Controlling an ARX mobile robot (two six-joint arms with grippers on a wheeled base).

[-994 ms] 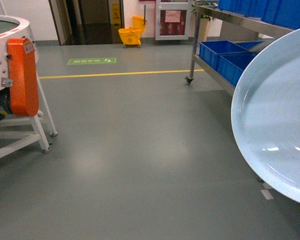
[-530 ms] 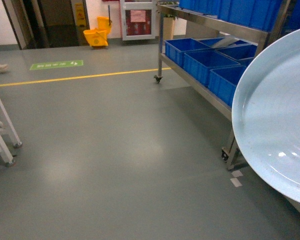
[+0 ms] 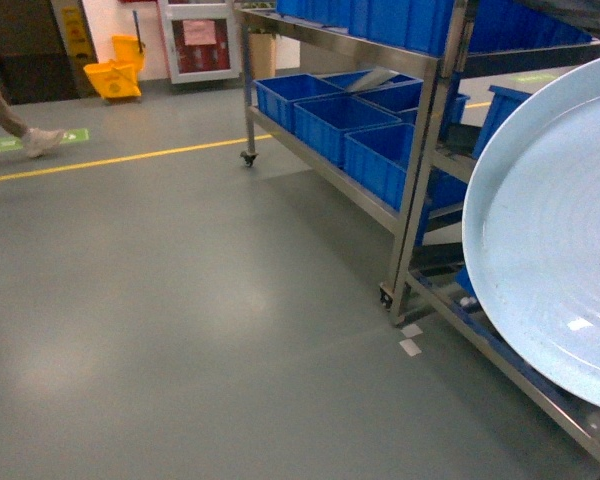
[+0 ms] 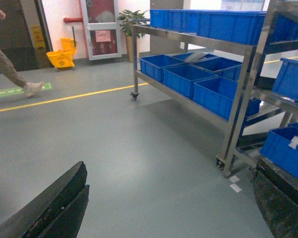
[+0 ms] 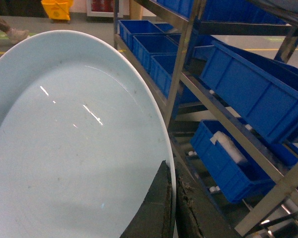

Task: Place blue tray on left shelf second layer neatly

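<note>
Pale sky-blue plastic fills my right-hand side: the blue tray is pinched at its rim in my right gripper, the two dark fingers closed on either side of the raised edge. I carry it tilted, its hollow face turned toward my head camera, well clear of the floor.

My left gripper holds nothing; its fingers stand wide apart, one at each lower corner of the wrist view, with bare floor between them.

Just beyond the tray stands a steel shelf with square posts, loaded with deep-blue crates on its lower and upper tiers. From the tray's far edge I see more crates on slanted rails, one low crate holding a white object I cannot identify. A person's leg crosses the far left of the floor, near a yellow line and a yellow mop bucket.

I judge this to be the carrying step: tray in hand, base closing on the racks, nothing placed yet. I cannot tell for certain which rack counts as the left shelf. Next I expect to need to square up to the right one, level the tray, find a free stretch of its second layer between the crates, and slide it in flat without clipping a post.
</note>
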